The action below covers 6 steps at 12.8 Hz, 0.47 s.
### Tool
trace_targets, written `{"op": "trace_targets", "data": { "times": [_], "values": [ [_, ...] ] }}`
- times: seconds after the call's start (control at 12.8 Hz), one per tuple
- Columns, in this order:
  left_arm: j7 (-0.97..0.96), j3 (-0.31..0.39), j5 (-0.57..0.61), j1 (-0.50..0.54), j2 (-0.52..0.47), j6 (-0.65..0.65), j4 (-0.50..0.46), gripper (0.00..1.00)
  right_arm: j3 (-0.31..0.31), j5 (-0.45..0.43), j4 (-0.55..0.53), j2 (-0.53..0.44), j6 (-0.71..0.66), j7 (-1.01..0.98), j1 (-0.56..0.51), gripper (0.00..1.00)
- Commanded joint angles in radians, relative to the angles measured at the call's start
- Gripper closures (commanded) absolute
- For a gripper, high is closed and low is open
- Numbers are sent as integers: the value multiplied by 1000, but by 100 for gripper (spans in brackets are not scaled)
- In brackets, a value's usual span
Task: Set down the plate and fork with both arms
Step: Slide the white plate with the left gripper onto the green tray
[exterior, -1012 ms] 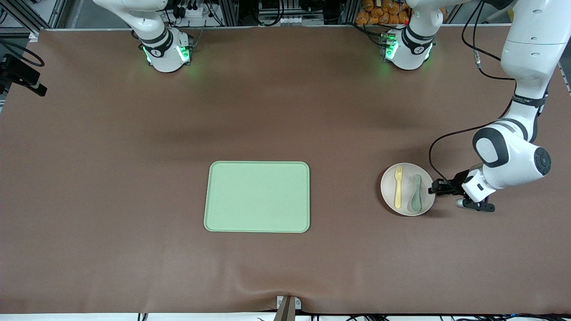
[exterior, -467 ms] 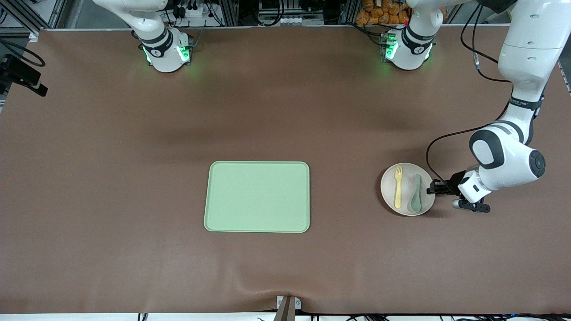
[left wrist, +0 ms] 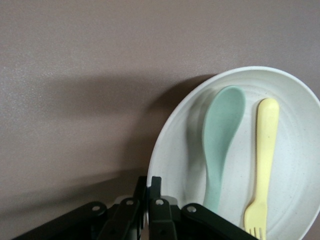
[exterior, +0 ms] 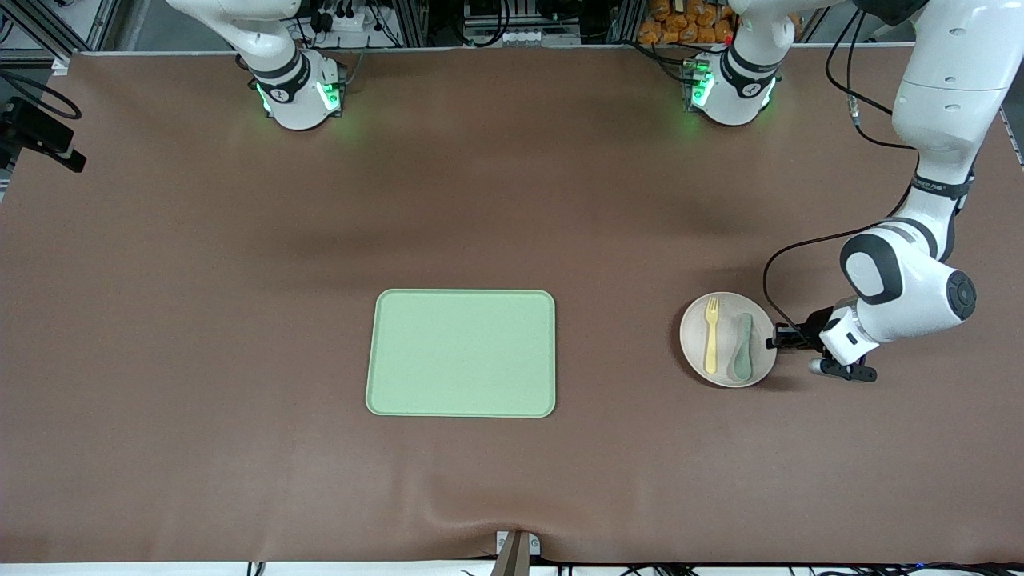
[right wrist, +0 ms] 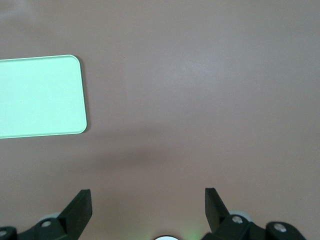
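The pale beige plate (exterior: 724,370) lies on the brown table toward the left arm's end. On it lie the yellow fork (exterior: 710,336) and a grey-green spoon (exterior: 743,346), side by side. My left gripper (exterior: 774,341) is shut on the plate's rim at the edge nearest the left arm's end. In the left wrist view the fingers (left wrist: 156,184) pinch the rim of the plate (left wrist: 175,150), with the spoon (left wrist: 220,140) and fork (left wrist: 265,150) on it. My right gripper (right wrist: 147,200) is open and empty above bare table and waits; it shows at the left edge of the front view.
A rectangular light-green tray (exterior: 461,353) lies at the table's middle, and its corner shows in the right wrist view (right wrist: 35,97). The two arm bases (exterior: 296,92) (exterior: 732,88) stand at the table's edge farthest from the front camera. A black cable loops beside the plate.
The left arm has shifted slightly toward the tray, and the plate with fork and spoon has moved a little that way with it. The right arm has not moved.
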Motion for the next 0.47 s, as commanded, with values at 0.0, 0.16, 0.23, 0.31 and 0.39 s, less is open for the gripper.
{"op": "trace_targets", "data": {
  "times": [0.0, 0.16, 0.23, 0.31, 0.39],
  "values": [
    [18, -3, -20, -1, 13, -39, 10, 100, 0, 5, -2, -1, -5, 0, -5, 0],
    [8, -11, -20, 5, -17, -131, 29, 100, -2, 5, -2, -1, -7, 0, -6, 0],
    [11, -11, -20, 2, -17, -136, 41, 100, -2, 5, -2, -1, -7, 0, -6, 0],
    [11, -11, -20, 1, -17, -137, 52, 100, -2, 5, -2, -1, -7, 0, -8, 0],
    [9, -16, -18, -2, -18, -137, 59, 100, -2, 5, -2, -1, -7, 0, -6, 0]
  ]
}}
